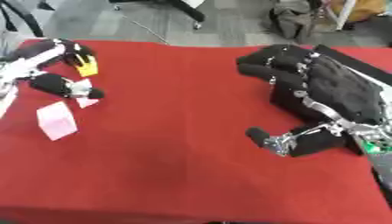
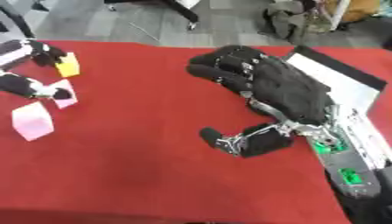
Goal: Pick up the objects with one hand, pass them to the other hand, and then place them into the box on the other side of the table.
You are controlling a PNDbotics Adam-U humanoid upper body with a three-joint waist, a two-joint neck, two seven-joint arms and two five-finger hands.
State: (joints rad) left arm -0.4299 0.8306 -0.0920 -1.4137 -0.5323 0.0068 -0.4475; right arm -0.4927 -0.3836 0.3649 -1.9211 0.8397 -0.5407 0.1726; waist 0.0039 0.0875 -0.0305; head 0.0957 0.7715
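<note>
A small yellow block (image 1: 86, 68) sits at about 10 o'clock on the table, by the black fingertips of the robot's open left hand (image 1: 54, 65). The block's long side runs up and down the picture, leaning a little, with its lower end pointing toward 5 o'clock. Just below it, near 9 o'clock, a small pale pink piece (image 2: 64, 94) lies by the thumb, and whether the thumb touches it is hard to tell. A bigger pale pink block (image 1: 57, 120) lies flat on the cloth a bit nearer, with its long side running from 11 o'clock to 5 o'clock.

The robot's right hand (image 2: 264, 85) is at about 2 o'clock. It is black, its palm faces down, its fingers are spread and only a little bent toward 10 o'clock, and its thumb sticks out toward 8 o'clock. It holds nothing.

The table is covered with a red cloth (image 1: 191, 144). Beyond its far edge is a grey floor (image 1: 229, 22) with black chair legs (image 1: 187, 11) and a dark bag (image 1: 295, 19). At 3 o'clock a white tray with a black rim (image 2: 344, 87) is partly hidden behind the right arm. The left arm is cut off at the picture's edge. Everything looks a little blurry.
</note>
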